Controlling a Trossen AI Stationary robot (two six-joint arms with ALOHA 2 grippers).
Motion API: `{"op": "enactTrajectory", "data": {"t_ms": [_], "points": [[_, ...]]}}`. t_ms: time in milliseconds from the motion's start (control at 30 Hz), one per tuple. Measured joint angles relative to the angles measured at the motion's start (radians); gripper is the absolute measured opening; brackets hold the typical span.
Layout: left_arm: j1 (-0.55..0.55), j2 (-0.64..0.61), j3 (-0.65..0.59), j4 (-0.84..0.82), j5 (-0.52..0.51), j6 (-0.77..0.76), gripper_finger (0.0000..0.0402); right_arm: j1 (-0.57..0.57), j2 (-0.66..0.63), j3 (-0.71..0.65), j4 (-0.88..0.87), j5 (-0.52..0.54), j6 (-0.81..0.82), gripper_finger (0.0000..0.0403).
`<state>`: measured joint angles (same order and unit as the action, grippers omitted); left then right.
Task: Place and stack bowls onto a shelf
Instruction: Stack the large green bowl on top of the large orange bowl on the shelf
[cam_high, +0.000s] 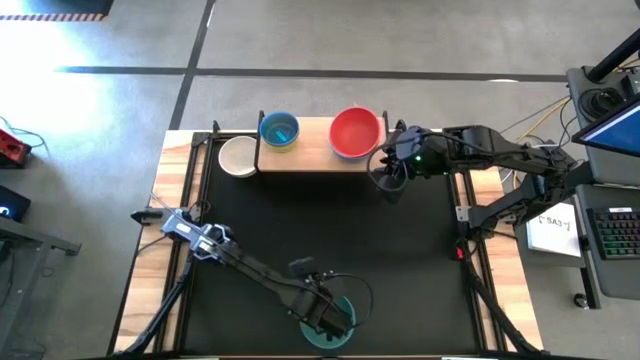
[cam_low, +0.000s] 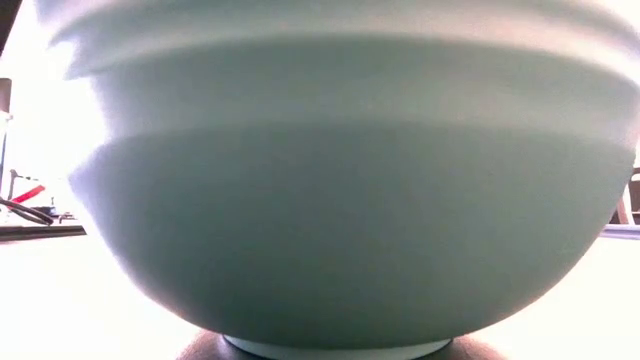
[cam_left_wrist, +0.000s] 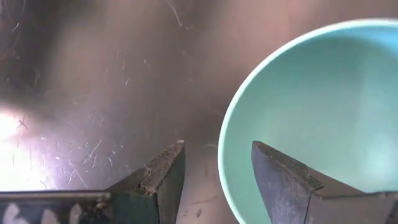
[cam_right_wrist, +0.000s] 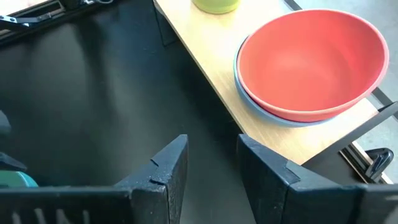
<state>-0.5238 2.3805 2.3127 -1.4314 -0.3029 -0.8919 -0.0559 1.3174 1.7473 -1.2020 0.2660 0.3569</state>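
Note:
A teal bowl (cam_high: 322, 334) stands on its foot (cam_low: 335, 348) on the black table near the front edge. My left gripper (cam_left_wrist: 217, 146) hangs over it, pointing down and open. One finger (cam_left_wrist: 160, 180) is outside the rim (cam_left_wrist: 225, 163) and the other (cam_left_wrist: 281, 180) is over the bowl's inside, with a gap on each side. On the wooden shelf (cam_high: 312, 156) sit a red bowl (cam_right_wrist: 311, 62) nested in a lavender-blue one (cam_right_wrist: 261, 107), and a blue bowl (cam_high: 279, 130). My right gripper (cam_right_wrist: 212, 140) is open and holds nothing, above the table by the shelf's right end.
A white bowl (cam_high: 238, 156) stands on the table at the shelf's left end. A yellow-green bowl (cam_right_wrist: 214, 5) shows on the shelf in the right wrist view. The table's black middle (cam_high: 320, 220) is bare. A desk with a keyboard (cam_high: 615, 235) stands to the right.

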Motion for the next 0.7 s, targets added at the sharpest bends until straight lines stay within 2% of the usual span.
{"op": "enactTrajectory", "data": {"t_ms": [167, 267, 433, 533, 700], "points": [[0.006, 0.000, -0.067, 0.025, 0.035, -0.003, 0.0167, 0.000, 0.000, 0.000, 0.000, -0.001, -0.008, 0.0128], [0.010, 0.000, -0.120, 0.096, 0.081, -0.008, 0.0167, 0.000, 0.000, 0.000, 0.000, -0.001, -0.017, 0.0128], [0.017, 0.002, -0.140, 0.130, 0.109, -0.008, 0.0156, 0.000, 0.000, 0.000, 0.000, -0.001, -0.028, 0.0128], [0.019, 0.002, -0.140, 0.128, 0.131, -0.001, 0.0124, 0.000, 0.000, 0.000, 0.000, -0.001, -0.028, 0.0128], [0.031, 0.002, -0.141, 0.138, 0.190, 0.012, 0.0022, 0.000, 0.000, 0.000, 0.000, -0.002, -0.034, 0.0127]]}}
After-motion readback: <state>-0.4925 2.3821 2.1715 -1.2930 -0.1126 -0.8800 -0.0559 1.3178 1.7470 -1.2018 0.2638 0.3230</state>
